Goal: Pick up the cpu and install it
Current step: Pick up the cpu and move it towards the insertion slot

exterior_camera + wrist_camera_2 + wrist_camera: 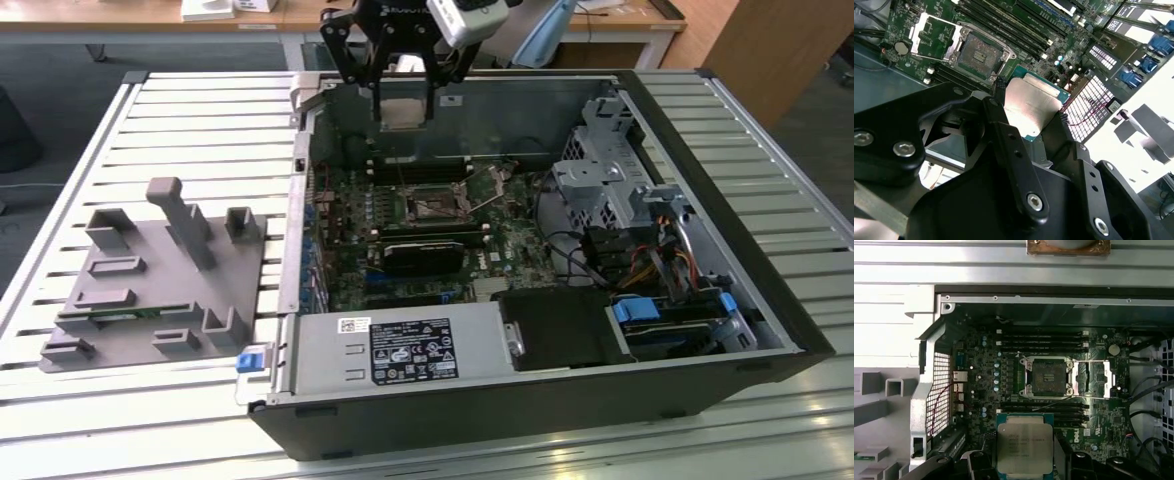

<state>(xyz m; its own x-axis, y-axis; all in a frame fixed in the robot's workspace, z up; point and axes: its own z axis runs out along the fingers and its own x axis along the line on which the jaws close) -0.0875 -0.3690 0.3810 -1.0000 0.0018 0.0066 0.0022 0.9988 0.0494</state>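
My claw (pixel 404 98) is clamped on the cpu (pixel 404 112): a finger presses on each of two opposite edges and the silvery top faces out, as both wrist views show (pixel 1031 107) (pixel 1024 447). So the pick-up is done, by my read. The cpu hangs in the air, clear of everything, above the far end of the open case (pixel 721 160), near its far wall. It looks roughly level in the first wrist view, though I can't tell if it's exactly so. The socket (pixel 434 205) sits on the board (pixel 400 270) below, nearer the camera than the cpu in the exterior view. In the first wrist view the socket (pixel 1049 376) looks empty, with its metal frame flipped open beside it, and the second wrist view shows the same bare socket (pixel 979 52). The cpu isn't over it; the two are well apart, with dark memory slots (pixel 1046 409) between them. The install part is not yet done: nothing is seated and the frame is not closed. The grey tray (pixel 147 280) with pegs stands on the slatted counter (pixel 200 110) at the exterior view's left, beside the case and well apart from my claw. I'd put this past halfway: grasp and lift done, placing and seating left.
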